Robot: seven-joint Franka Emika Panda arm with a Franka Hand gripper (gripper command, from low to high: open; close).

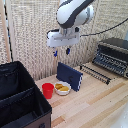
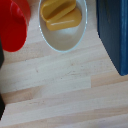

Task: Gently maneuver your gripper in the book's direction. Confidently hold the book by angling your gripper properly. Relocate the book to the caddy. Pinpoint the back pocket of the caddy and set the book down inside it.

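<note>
Pale wood makes up the worktop (image 1: 100, 102), with a woven screen behind it. My gripper (image 1: 61, 52) hangs in the air, fingers apart, holding nothing. Just below it, a bit toward the exterior view's right, the book (image 1: 70, 76) stands up on its edge. It looks thin, stiff and light, with a smooth cover that might slip. I think the best place to hold it is across the top edge, squeezing the two flat covers. A white bowl (image 2: 62, 25) and a red cup (image 1: 47, 90) sit near it, below my gripper. The caddy (image 1: 20, 100) is well off to the exterior view's left.
</note>
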